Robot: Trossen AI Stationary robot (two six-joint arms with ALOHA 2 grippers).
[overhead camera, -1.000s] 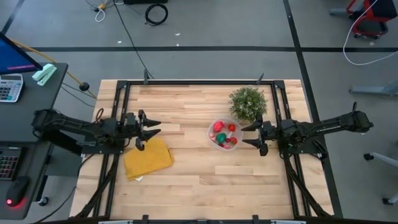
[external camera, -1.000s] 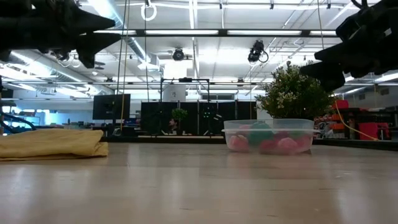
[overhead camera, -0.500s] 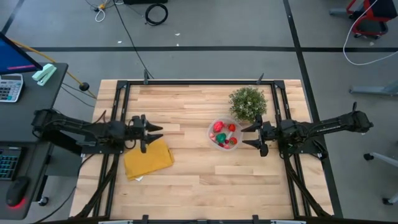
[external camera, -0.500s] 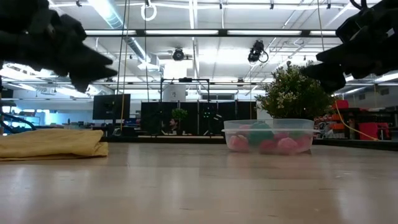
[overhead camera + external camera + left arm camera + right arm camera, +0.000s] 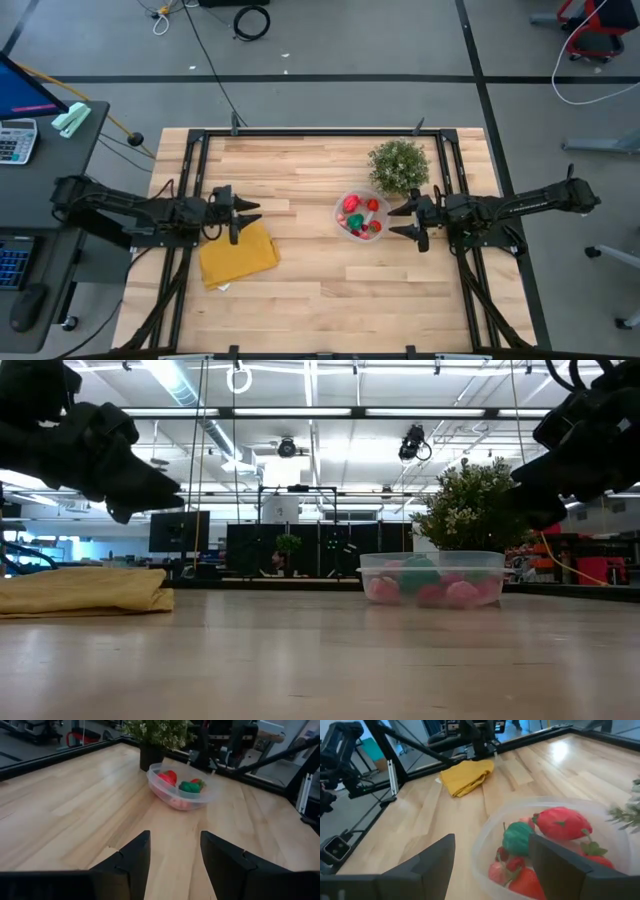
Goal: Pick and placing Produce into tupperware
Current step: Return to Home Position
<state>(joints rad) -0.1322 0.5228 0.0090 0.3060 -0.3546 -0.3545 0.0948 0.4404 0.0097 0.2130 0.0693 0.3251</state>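
The tupperware (image 5: 342, 224) is a round clear bowl standing on its base on the table's right half, next to the potted plant. The produce (image 5: 360, 215) lies inside it: red pieces (image 5: 562, 822), one green piece (image 5: 517, 840) and pink ones (image 5: 462, 593). My right gripper (image 5: 402, 220) hovers open just right of the tupperware (image 5: 485, 847), fingers pointing at it from the right. My left gripper (image 5: 247, 213) hangs open over the table's left half, above the yellow cloth's far edge, well away from the tupperware (image 5: 182, 795). Neither gripper carries anything.
A folded yellow cloth (image 5: 238, 254) lies flat under and in front of my left gripper. A bushy potted plant (image 5: 398, 165) stands right behind the tupperware. Bare wood stretches between the cloth and the tupperware and along the near edge. Black frame rails (image 5: 320, 131) line the table.
My left gripper has moved a little toward the table's right and near edge, come down and tipped its fingers downward over the cloth's far edge. It stays open. The tupperware and the produce have not moved.
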